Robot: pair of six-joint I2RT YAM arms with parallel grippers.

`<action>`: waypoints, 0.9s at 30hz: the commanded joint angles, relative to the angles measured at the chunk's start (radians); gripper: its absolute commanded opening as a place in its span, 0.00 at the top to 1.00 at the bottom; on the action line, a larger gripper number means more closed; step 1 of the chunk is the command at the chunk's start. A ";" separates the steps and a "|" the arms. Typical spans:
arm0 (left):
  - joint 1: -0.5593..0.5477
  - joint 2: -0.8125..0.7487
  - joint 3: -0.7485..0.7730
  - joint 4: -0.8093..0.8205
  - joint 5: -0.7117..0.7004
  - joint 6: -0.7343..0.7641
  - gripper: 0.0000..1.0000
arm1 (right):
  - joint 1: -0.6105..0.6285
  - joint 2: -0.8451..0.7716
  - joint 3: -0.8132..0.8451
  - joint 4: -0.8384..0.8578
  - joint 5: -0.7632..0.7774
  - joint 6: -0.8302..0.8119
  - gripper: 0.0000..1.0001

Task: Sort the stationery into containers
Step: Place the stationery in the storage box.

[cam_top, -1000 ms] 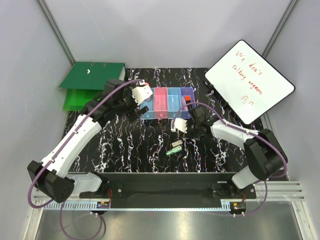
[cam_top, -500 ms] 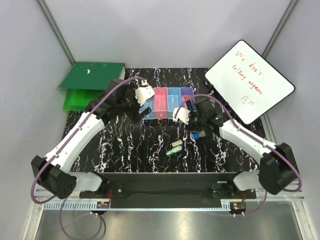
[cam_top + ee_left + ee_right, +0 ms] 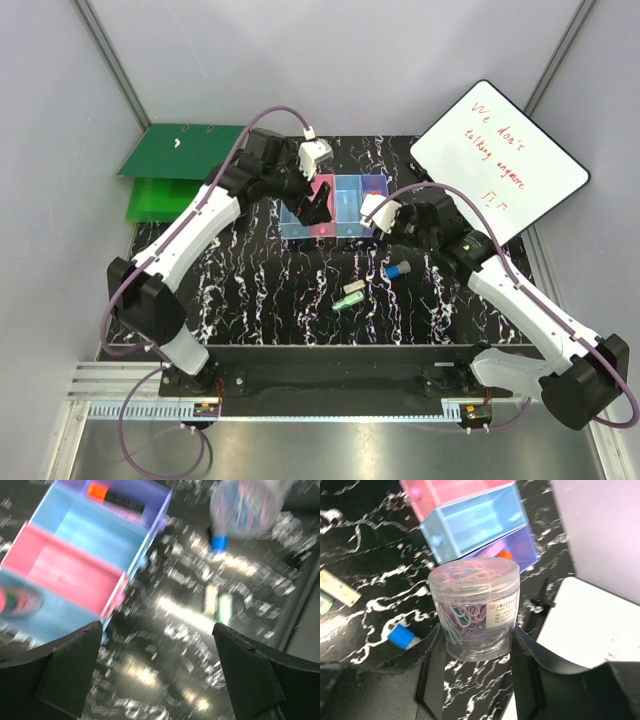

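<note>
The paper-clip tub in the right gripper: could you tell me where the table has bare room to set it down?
The table is bare in front of the containers, between the left arm and the beige piece and green piece. It is also mostly bare around the blue-capped piece, near the right gripper holding the paper-clip tub.

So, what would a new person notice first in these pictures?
A clear round jar of coloured paper clips, clamped in the right gripper near the purple end of the row of coloured bins. Further right sits a whiteboard with red handwriting, and green binders lie far left.
</note>
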 commanded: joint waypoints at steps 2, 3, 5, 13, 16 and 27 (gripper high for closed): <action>0.006 0.096 0.164 0.111 0.242 -0.229 0.01 | 0.048 -0.033 0.106 0.017 0.051 0.013 0.82; 0.003 0.109 0.190 0.126 0.270 -0.263 0.01 | 0.057 -0.032 0.110 0.019 0.078 0.009 0.82; 0.003 0.141 0.206 0.170 0.333 -0.306 0.01 | 0.081 -0.027 0.118 0.019 0.090 0.000 0.82; -0.011 0.175 0.194 0.330 0.482 -0.421 0.01 | 0.100 -0.004 0.146 0.026 0.120 -0.017 0.83; -0.019 0.185 0.187 0.356 0.494 -0.447 0.01 | 0.103 0.002 0.157 0.029 0.121 -0.026 0.83; -0.066 0.210 0.169 0.385 0.454 -0.435 0.01 | 0.117 0.027 0.213 0.042 0.132 -0.040 0.84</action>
